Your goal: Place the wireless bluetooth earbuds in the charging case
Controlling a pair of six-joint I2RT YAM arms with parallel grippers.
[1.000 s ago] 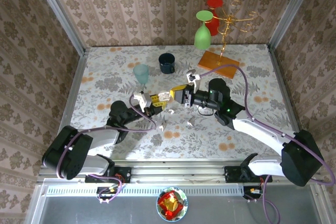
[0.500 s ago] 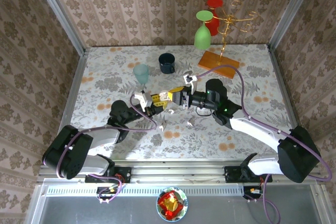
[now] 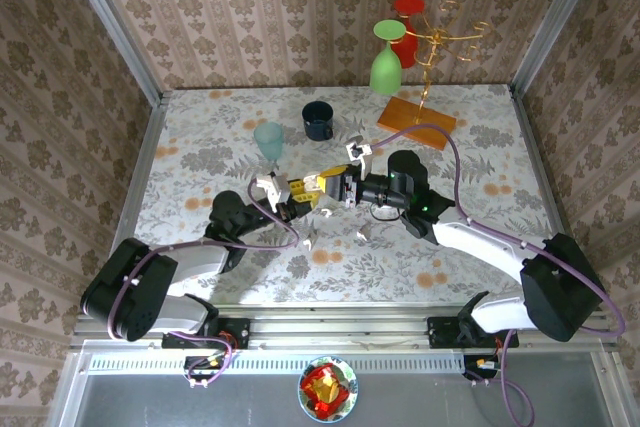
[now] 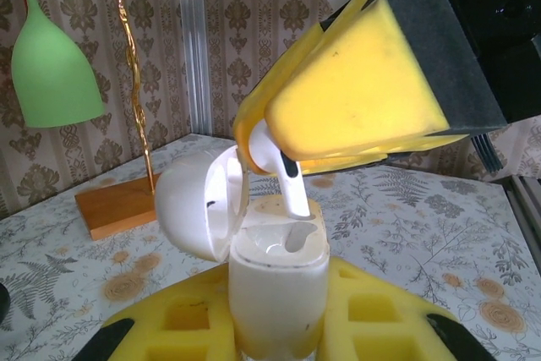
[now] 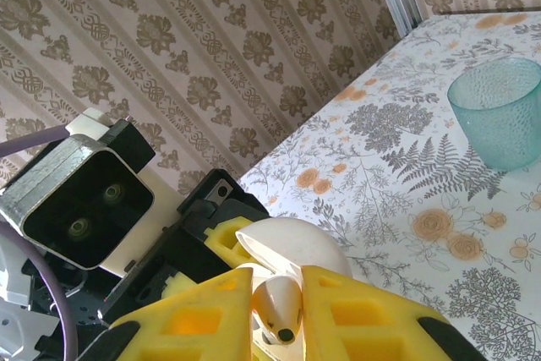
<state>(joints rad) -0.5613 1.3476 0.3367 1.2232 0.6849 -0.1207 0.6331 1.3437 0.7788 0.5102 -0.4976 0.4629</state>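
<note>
**Right jaws.** Pressed together on one earbud [image 4: 292, 192], pinching its bulbous head between the yellow pads [image 4: 355, 99]. The stem hangs free below the pads and points down. Gripping the head keeps the stem exposed, so it can lead into the well.

**Left jaws.** Clamped on the lower body of the charging case [image 4: 279, 281], which stands upright between them. This leaves the top face and both wells unobstructed and holds the case steady against downward insertion force.

**Lid.** The lid [image 4: 199, 209] is hinged back to one side, away from the approach path.

**Earbud position.** The stem tip sits at the mouth of one well, touching or just entering it. The head is above the rim, so the earbud is not yet seated. Whether the second well is occupied cannot be told.

**Working height.** In the top view, both arms meet above the middle of the table [image 3: 480, 147], with the case raised off it.

**Surroundings.** A teal cup [image 5: 494, 120] stands well apart and is clear of the work.
</note>
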